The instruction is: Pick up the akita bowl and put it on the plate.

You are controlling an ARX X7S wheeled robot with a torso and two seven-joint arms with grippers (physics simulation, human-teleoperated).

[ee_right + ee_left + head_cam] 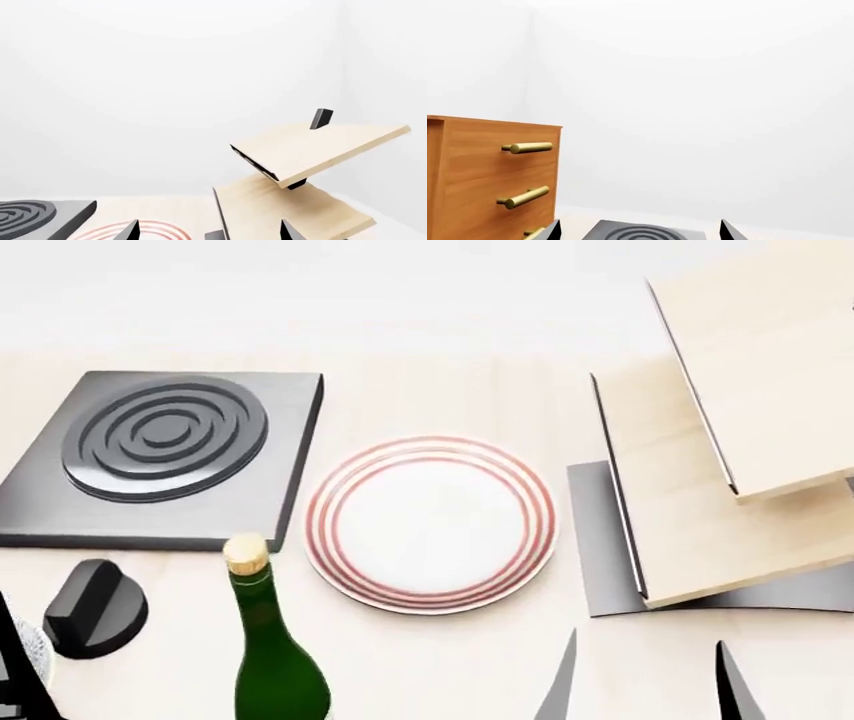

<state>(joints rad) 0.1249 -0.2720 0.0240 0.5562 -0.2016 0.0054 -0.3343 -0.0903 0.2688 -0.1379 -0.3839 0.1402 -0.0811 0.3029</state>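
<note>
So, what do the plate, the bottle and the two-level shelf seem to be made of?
The plate looks like glazed white ceramic: smooth, matte-bright surface with thin red rings. The bottle looks like dark green glass, glossy with a highlight, and has a cork-like tan stopper. The shelf appears to be pale wood boards, with faint grain, on a dark, probably metal, frame. These are simulator renders, so the materials are only apparent.

A white plate (430,523) ringed with thin concentric red lines is noted. The stove burner (167,455) is dark grey with raised grey rings. The bottle (276,660) is green with a gold cap. The shelves (727,440) are pale wood; the cabinet (480,175) is orange-brown with brass handles.
</note>
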